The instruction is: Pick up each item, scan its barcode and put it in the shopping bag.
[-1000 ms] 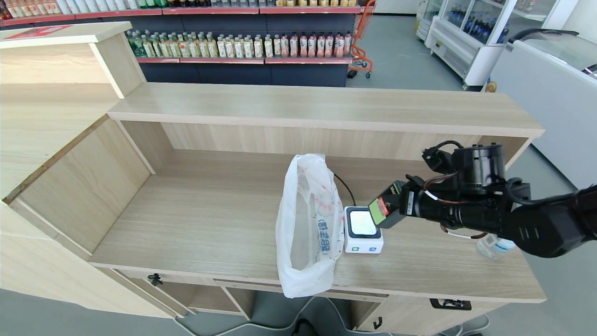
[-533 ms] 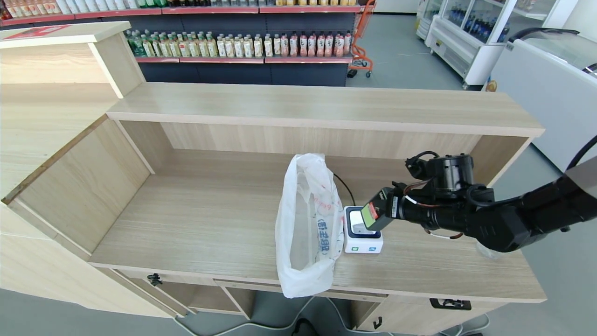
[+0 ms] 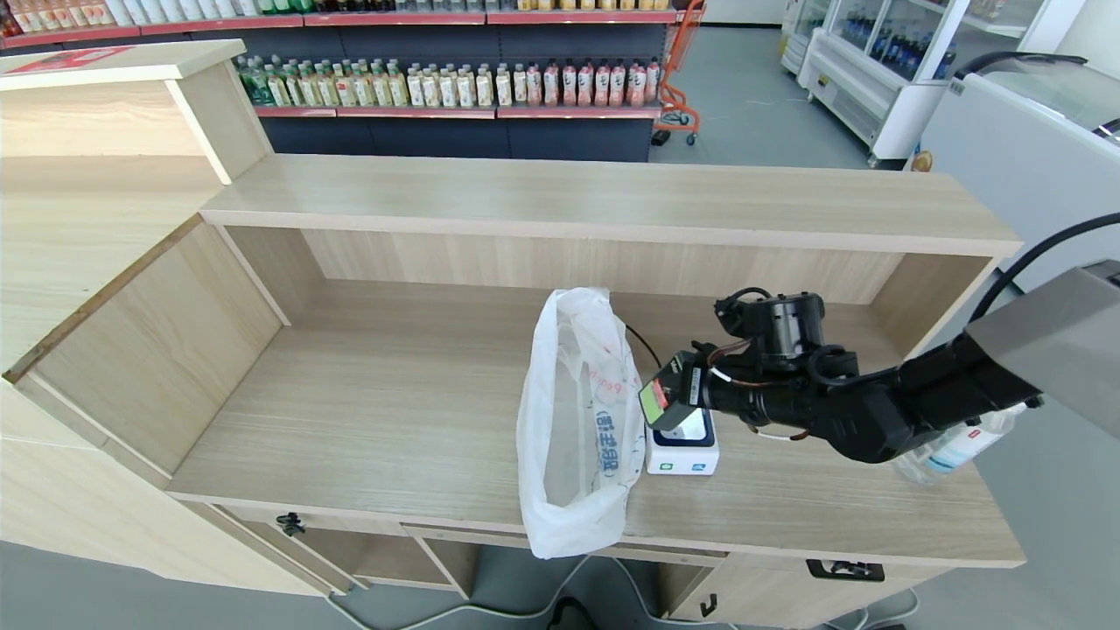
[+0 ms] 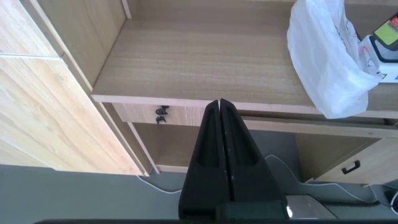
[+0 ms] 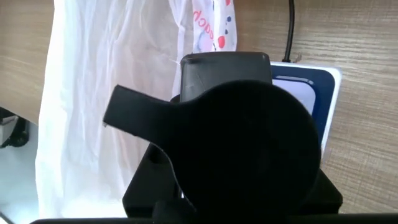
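The right gripper (image 3: pixel 681 391) is clamped on a small dark box (image 3: pixel 658 401) with a green-and-red end face, holding it just above the white barcode scanner (image 3: pixel 683 457). The box's long axis runs in line with the gripper. Its coloured end points toward the white plastic shopping bag (image 3: pixel 573 420), which stands open just beside the scanner on the pale wooden counter (image 3: pixel 367 420). The box's other faces are hard to make out. A clear plastic bottle (image 3: pixel 949 448) is partly hidden behind the right arm. The left gripper (image 4: pixel 219 104) hangs before the counter's front edge, fingers pressed together and empty.
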Motion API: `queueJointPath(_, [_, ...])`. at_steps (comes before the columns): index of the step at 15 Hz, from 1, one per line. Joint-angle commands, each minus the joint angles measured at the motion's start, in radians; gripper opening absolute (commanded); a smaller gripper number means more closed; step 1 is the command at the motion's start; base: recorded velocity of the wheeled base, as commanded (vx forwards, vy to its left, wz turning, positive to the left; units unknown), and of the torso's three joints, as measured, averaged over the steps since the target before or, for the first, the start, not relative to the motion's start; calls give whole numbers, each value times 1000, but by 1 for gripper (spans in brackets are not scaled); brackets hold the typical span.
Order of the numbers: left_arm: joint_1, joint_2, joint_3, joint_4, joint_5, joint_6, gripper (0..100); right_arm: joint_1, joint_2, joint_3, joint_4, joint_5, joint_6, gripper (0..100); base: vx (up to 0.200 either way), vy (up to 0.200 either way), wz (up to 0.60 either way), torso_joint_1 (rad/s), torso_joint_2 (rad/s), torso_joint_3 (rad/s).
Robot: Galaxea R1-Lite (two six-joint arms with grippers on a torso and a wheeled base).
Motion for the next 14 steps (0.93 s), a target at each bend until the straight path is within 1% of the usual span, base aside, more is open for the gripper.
queueJointPath(1, [0,0,0,0,0,0,0,9,35,-18,-1,-1,-1,0,0,0,0,0,0,0])
queueJointPath(4, [0,0,0,-1,0,0,0,9,35,-28,-1,-22,-2,0,0,0,0,0,0,0])
queueJointPath(9, [0,0,0,-1,0,-1,0,9,35,-12,-1,-27,-2,0,0,0,0,0,0,0])
queueJointPath(11, [0,0,0,0,0,-1,0,9,46,-15,-1,-56,-2,0,0,0,0,0,0,0])
queueJointPath(14, [0,0,0,0,0,-1,0,7,48,-18,-1,-56,-2,0,0,0,0,0,0,0])
